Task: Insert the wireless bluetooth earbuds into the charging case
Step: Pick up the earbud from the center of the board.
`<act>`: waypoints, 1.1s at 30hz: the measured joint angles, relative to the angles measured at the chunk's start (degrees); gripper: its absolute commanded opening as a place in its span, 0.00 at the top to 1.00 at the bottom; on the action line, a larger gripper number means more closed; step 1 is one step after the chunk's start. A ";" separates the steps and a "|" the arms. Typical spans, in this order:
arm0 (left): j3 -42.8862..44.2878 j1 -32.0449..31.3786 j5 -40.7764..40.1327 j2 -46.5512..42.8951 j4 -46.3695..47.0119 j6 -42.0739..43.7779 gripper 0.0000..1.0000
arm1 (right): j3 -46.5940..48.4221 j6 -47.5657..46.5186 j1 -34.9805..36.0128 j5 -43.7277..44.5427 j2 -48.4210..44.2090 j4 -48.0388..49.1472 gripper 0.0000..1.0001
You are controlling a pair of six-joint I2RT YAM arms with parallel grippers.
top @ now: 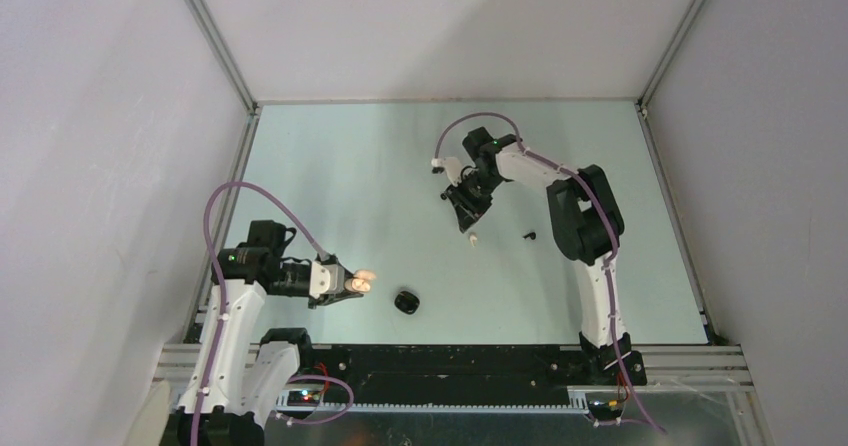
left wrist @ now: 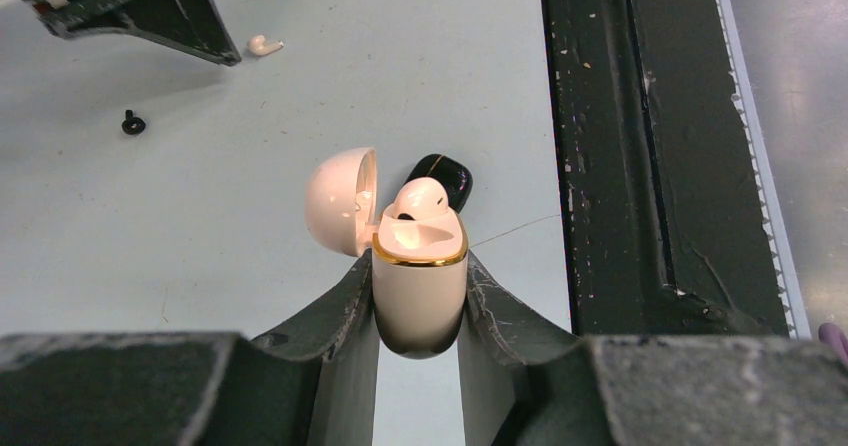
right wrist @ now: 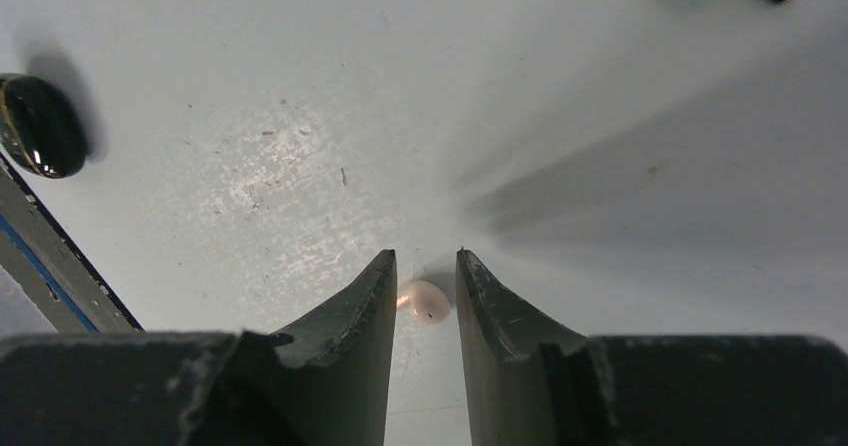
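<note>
**Item: cream bud.** Loose, lying on the table about mid-way between the side edges. It is well apart from the near edge.

**Right claw.** Lowered over the cream bud, fingers standing narrowly apart. The bud sits on the table in the gap at the fingertips. A sliver of space shows on one side, so it looks bracketed, not yet pinched. The stem seems to run across the gap toward one finger, but it is too small to be sure.

**Left claw.** Clamped on the lower body of the cream case, held near the table's near-left corner. The lid is swung open to one side. One socket is filled by a seated bud; the other shows bare.

**Black screw.** Loose, just beside the cream bud on its right-edge side.

**Black case.** Closed, by the near edge, just beyond the left claw.

**Governing relation.** The cream bud lies directly under the right claw, so the right arm is much the nearer. The open case waits well apart, toward the near-left. Judged next: close on the bud, lift it and carry it to the bare socket. The risk is the round head squirting out.
</note>
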 measured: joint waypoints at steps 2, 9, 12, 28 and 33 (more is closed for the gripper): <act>0.00 0.00 0.00 0.02 0.22 -0.02 0.96 | 0.00 0.20 0.52 0.81 1.16 -0.87 0.69; 0.00 0.00 0.00 0.00 0.35 -0.02 0.96 | 0.00 0.17 0.68 2.91 2.03 -3.52 0.74; 0.00 0.00 0.00 -0.07 0.33 -0.02 0.96 | -0.07 0.17 0.22 3.58 2.03 -4.37 0.75; 0.00 0.00 0.02 -0.31 0.31 0.02 0.96 | -4.42 2.73 -2.75 3.65 -0.02 -6.51 0.75; 0.00 0.00 0.00 -0.31 0.28 0.07 0.96 | -7.02 4.61 -4.22 2.60 -1.27 -6.60 0.72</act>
